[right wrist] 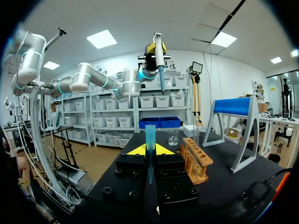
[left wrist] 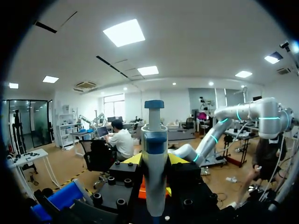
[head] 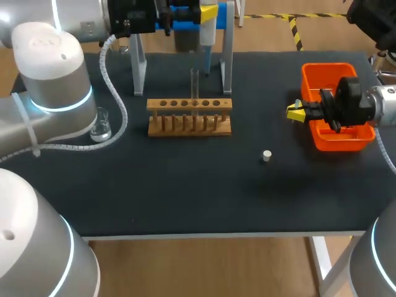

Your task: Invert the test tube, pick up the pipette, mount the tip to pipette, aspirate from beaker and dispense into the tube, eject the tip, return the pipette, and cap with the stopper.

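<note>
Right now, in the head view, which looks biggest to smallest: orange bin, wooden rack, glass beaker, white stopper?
1. orange bin, though partly hidden
2. wooden rack, not much smaller
3. glass beaker
4. white stopper, the tiniest

Lab bench, robot edition

Pretty clearly a lab: a wooden rack (head: pixel 189 116) with a glass tube (head: pixel 194 83) standing in it, a small beaker (head: pixel 101 127), a pipette (left wrist: pixel 154 158), a blue pipette tip (right wrist: pixel 150 144) and a white stopper (head: pixel 266 156), all at a black table (head: pixel 185 192) with a left arm (head: pixel 46 68) and right arm (head: pixel 385 104) on either side.
</note>
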